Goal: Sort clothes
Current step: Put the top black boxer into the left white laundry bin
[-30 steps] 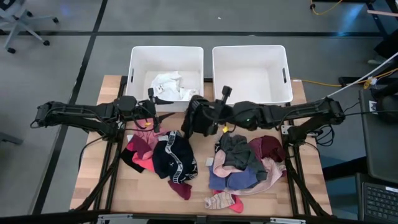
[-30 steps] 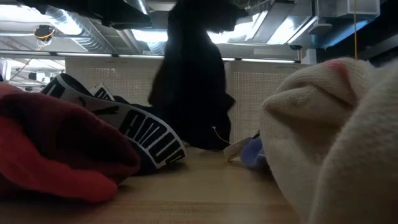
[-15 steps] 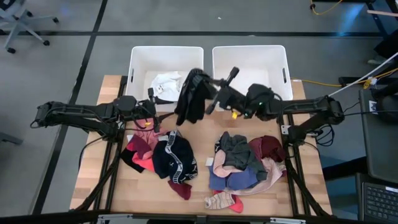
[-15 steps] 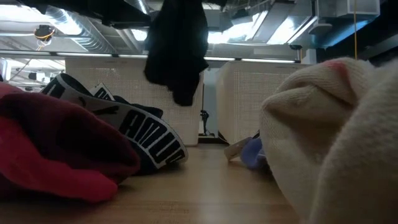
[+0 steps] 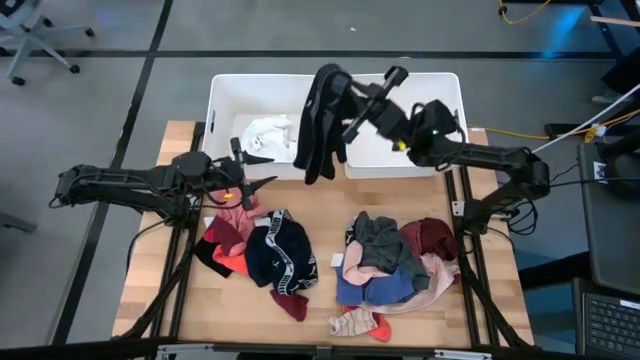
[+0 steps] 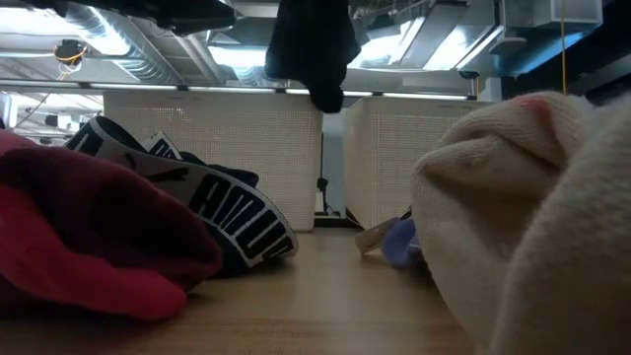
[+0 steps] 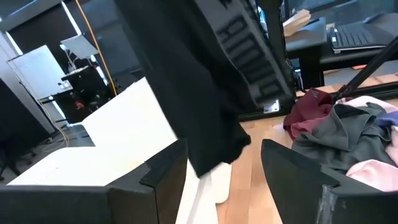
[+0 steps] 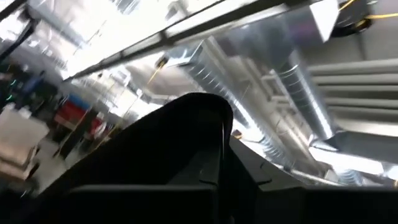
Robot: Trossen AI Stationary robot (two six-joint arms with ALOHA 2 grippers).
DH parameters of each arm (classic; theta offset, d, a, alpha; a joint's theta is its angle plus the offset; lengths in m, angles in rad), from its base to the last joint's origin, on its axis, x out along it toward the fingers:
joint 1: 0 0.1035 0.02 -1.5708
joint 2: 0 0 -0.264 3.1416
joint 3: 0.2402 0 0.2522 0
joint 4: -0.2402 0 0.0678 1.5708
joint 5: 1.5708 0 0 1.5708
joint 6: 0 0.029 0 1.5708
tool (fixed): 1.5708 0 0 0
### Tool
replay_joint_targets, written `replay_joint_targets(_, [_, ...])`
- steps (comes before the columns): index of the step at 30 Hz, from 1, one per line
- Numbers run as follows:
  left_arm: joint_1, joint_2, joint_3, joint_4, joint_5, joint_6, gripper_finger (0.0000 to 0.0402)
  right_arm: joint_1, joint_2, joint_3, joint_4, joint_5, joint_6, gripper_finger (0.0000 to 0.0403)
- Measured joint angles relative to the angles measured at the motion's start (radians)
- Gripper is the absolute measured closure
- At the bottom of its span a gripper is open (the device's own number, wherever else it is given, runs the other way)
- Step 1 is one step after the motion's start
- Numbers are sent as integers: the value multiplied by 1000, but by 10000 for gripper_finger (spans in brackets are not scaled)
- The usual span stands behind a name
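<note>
Left gripper (image 5: 262, 186) well above the wooden table (image 5: 320, 210), fingers half open, holding nothing. Heaped mixed-colour fabric clothes (image 5: 265, 250) below. Right gripper (image 5: 335, 95) clamped on a limp black fabric garment (image 5: 318, 125), dangling above the two white rectangular plastic bins (image 5: 405, 120).

I see two white rectangular bins (image 5: 404, 118) side by side at the far edge of the wooden table (image 5: 325, 215), with a narrow gap between them. An office chair (image 5: 28, 35) stands on the grey floor at far left. A laptop (image 5: 608, 320) sits at the near right corner.
</note>
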Motion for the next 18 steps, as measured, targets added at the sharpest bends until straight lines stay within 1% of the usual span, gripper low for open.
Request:
replay_joint_targets(4, [0, -1, 0, -3, 0, 3, 208, -60, 17, 16, 105, -23, 79, 386])
replay_joint_targets(7, [0, 1, 0, -2, 0, 6, 208, -102, 43, 64, 100, -24, 144, 386])
replay_joint_targets(11, [0, 2, 0, -3, 0, 7, 208, -140, 110, 147, 93, -24, 227, 386])
replay_joint_targets(14, [0, 2, 0, -5, 0, 7, 208, -146, 178, 214, 82, -24, 239, 386])
replay_joint_targets(18, [0, 2, 0, -9, 0, 7, 208, -143, 265, 308, 9, -24, 239, 386])
